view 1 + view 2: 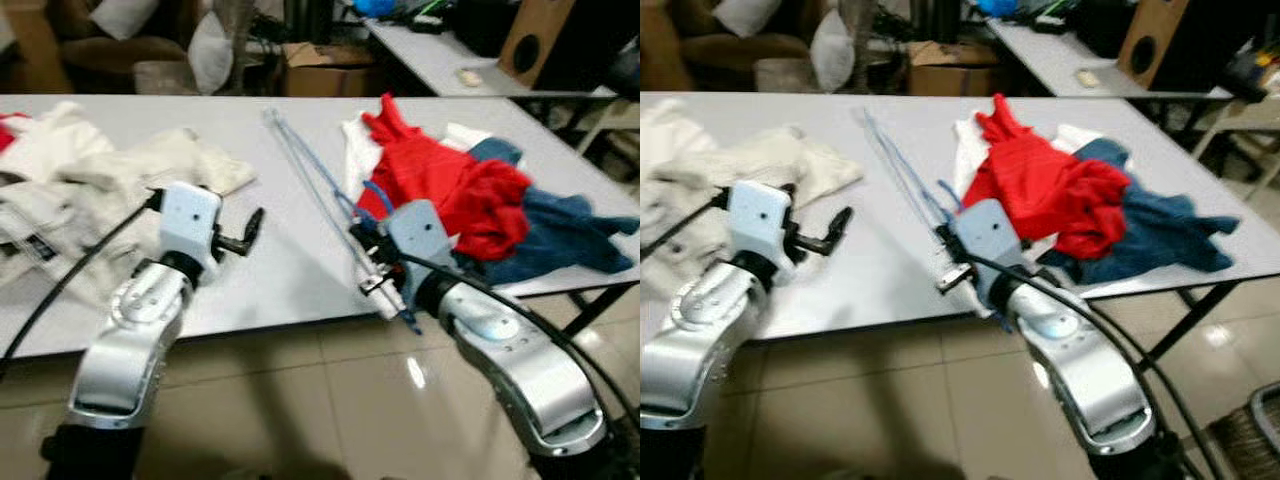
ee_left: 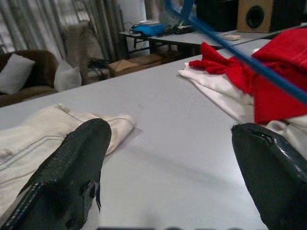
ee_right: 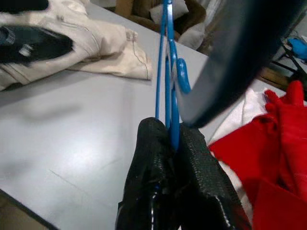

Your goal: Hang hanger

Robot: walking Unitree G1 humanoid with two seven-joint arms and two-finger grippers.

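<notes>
Blue wire hanger [image 3: 167,72] is gripped by the right tool [image 3: 173,143], its fingers clenched on the wires near the hook. In the head views the hanger [image 1: 315,190] is seen slanting away from that tool over the grey surface [image 1: 290,270], its far end toward the surface's back edge; whether it touches the surface cannot be told. The right tool [image 1: 372,262] is placed near the front edge, just beside a heap of clothes: a red garment [image 1: 450,185] on top, a blue garment [image 1: 560,235] to its right, white cloth [image 1: 352,150] beneath.

The left tool [image 1: 252,228] is held over bare surface, well apart from the hanger, with fingers [image 2: 72,172] spread wide and nothing between them. A pile of cream clothing [image 1: 110,175] is noted on the left part of the surface. Behind, a second table [image 1: 440,60], a cardboard box [image 1: 320,65] and a sofa with cushions [image 1: 150,40] are made out.
</notes>
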